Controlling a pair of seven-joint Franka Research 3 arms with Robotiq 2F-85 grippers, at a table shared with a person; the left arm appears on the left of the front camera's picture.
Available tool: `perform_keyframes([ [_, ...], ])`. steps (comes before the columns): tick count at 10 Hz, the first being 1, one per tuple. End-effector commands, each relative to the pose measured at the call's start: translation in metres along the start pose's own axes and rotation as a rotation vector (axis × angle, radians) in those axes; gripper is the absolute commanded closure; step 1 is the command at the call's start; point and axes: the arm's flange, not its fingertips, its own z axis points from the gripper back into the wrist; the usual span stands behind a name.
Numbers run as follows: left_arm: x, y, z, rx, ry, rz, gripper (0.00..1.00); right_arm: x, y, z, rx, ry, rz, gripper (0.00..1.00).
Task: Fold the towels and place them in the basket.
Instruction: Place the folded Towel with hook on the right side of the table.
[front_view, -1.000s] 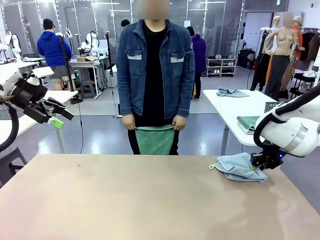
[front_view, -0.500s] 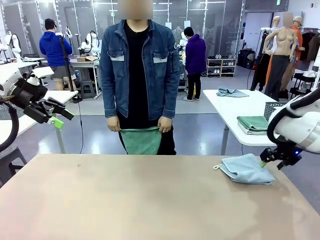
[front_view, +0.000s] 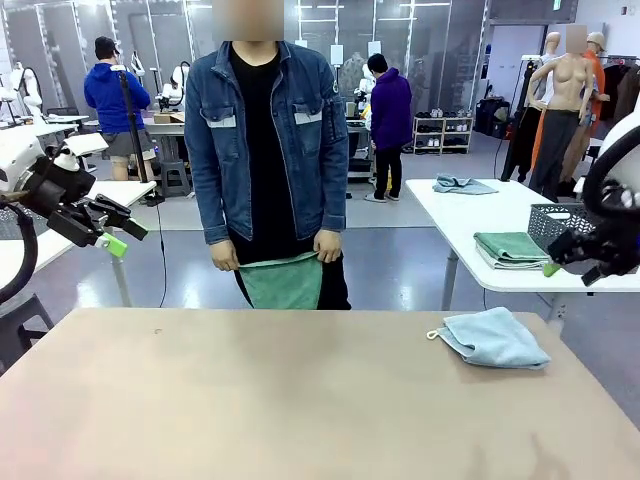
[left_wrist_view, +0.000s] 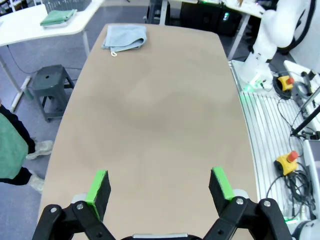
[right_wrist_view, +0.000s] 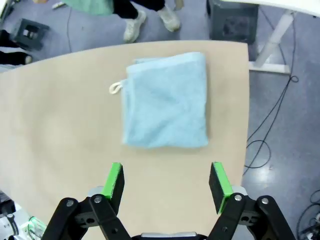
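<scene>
Towels are in four places in the front view. The blue towel (front_view: 495, 338) lies folded on the table (front_view: 250, 400), below the right claw (front_view: 560, 260) and a little to its inner side. The claw hangs above the table's edge, apart from the towel. Just behind that claw a basket (front_view: 560, 222) stands on a side table (front_view: 450, 200) with a green cloth (front_view: 510, 247) beside it, so the folded towel probably goes there next. Across the table a person holds the green towel (front_view: 283, 282) by its top corners in both hands (front_view: 328, 246), letting it hang flat, seemingly ready to lay it down for folding. The left claw (front_view: 122, 236) waits raised off to the side, well apart from both towels, leaving the tabletop free. From the left wrist, that claw's fingers (left_wrist_view: 98, 187) stand wide with nothing between them, and the blue towel lies far ahead at the table's opposite end. From the right wrist, the right claw's fingers (right_wrist_view: 114, 181) are likewise spread and empty, with the blue towel straight ahead of them. The towel is squared off, its loop (right_wrist_view: 116, 88) poking out at one corner, and it looks neat enough to pick up as it lies.
</scene>
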Motion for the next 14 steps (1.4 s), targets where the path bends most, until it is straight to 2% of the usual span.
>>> perform_keyframes([
  [1,0.0,-0.001,0.0,0.0,0.0,0.0,0.0,-0.029,0.035,0.033,-0.006,-0.004,-0.032,0.15],
  [3,0.0,-0.001,0.0,0.0,0.0,0.0,0.0,-0.046,0.064,0.07,-0.04,-0.036,0.003,0.15],
  [4,0.0,-0.001,0.0,0.0,0.0,0.0,0.0,-0.057,0.077,0.086,-0.056,-0.017,-0.001,0.15],
  [6,0.0,-0.001,0.0,0.0,0.0,0.0,0.0,-0.073,0.085,0.1,-0.053,-0.009,0.044,0.15],
  [14,0.0,-0.001,0.0,0.0,0.0,0.0,0.0,-0.076,0.09,0.106,-0.049,-0.009,0.069,0.15],
])
